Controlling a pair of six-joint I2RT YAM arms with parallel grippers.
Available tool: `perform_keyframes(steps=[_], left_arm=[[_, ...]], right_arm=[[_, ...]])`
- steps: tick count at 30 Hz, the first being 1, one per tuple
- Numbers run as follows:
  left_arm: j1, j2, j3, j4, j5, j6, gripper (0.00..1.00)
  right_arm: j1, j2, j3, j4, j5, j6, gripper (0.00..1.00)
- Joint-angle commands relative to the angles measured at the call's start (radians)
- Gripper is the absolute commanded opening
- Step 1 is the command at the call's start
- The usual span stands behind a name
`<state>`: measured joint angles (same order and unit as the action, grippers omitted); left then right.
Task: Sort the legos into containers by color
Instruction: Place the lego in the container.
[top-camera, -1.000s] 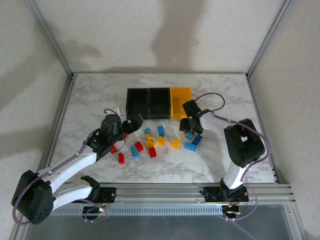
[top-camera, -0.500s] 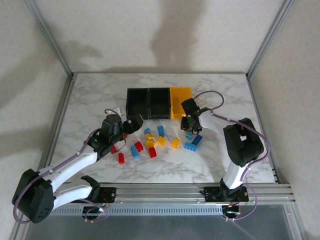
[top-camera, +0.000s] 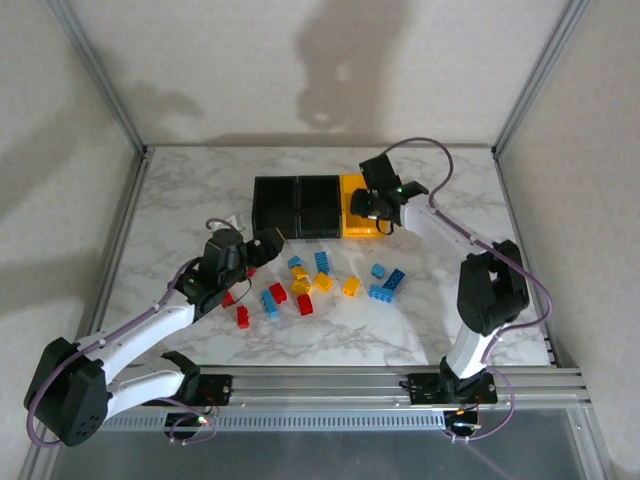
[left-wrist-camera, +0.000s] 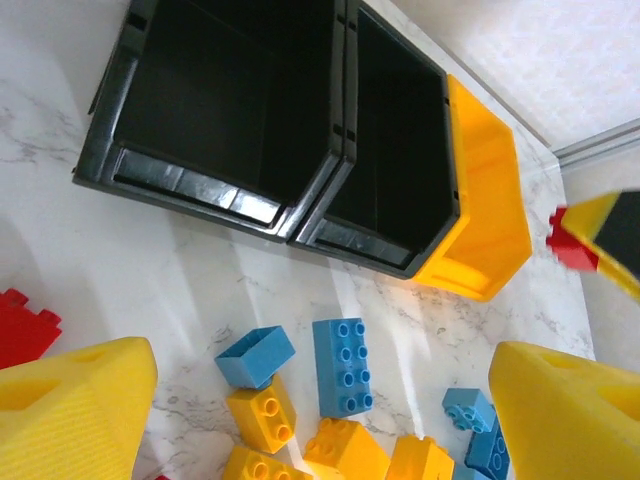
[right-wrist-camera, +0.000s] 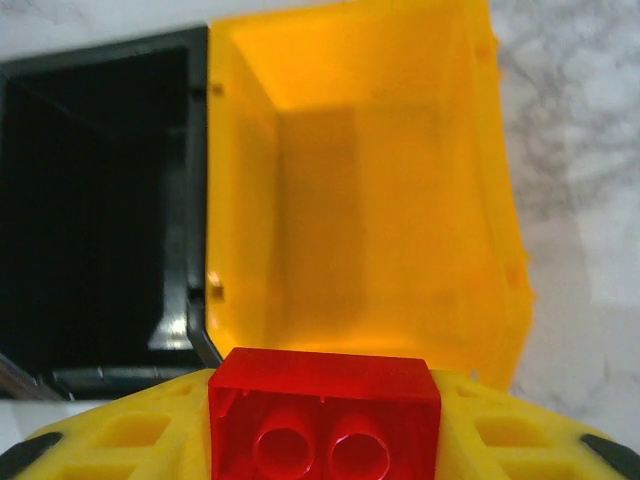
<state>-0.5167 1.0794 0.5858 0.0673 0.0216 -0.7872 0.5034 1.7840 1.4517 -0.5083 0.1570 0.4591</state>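
My right gripper (top-camera: 372, 205) is shut on a red lego (right-wrist-camera: 325, 415) and hovers over the near end of the yellow container (right-wrist-camera: 380, 180). Two black containers (top-camera: 275, 228) (top-camera: 320, 228) stand to the left of it in one row, and both look empty in the left wrist view. Loose legos lie in front of the row: blue (top-camera: 322, 262), yellow (top-camera: 350, 287) and red (top-camera: 305, 304). My left gripper (top-camera: 262, 248) is open, well above the left of the pile. A long blue lego (left-wrist-camera: 342, 365) lies on the table beyond its yellow fingers (left-wrist-camera: 70, 410).
Three blue legos (top-camera: 394, 281) lie at the right of the pile, and a red one (top-camera: 241, 317) at its near left. Bare marble table (top-camera: 180, 200) stretches to the left and right of the containers. Metal frame posts mark the table's edges.
My right gripper has shut on a red lego beside the blue ones, lifted it and carried it back over the yellow container. The left arm has barely moved.
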Motion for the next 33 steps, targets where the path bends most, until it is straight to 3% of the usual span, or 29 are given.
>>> perform_keyframes(steps=[1, 9, 21, 33], left_arm=[[-0.009, -0.042, 0.007, -0.049, -0.043, -0.030, 0.86], [-0.010, -0.103, -0.007, -0.096, -0.071, -0.043, 0.86], [-0.009, -0.111, -0.004, -0.123, -0.094, -0.049, 0.86], [-0.008, -0.109, 0.005, -0.140, -0.107, -0.040, 0.86]], right_arm=[[-0.016, 0.102, 0.080, -0.006, 0.015, -0.025, 0.43], [-0.045, 0.284, 0.245, -0.007, 0.014, -0.019, 0.44], [-0.086, 0.421, 0.398, -0.014, -0.006, -0.002, 0.46], [-0.087, 0.478, 0.432, -0.007, -0.024, 0.018, 0.49]])
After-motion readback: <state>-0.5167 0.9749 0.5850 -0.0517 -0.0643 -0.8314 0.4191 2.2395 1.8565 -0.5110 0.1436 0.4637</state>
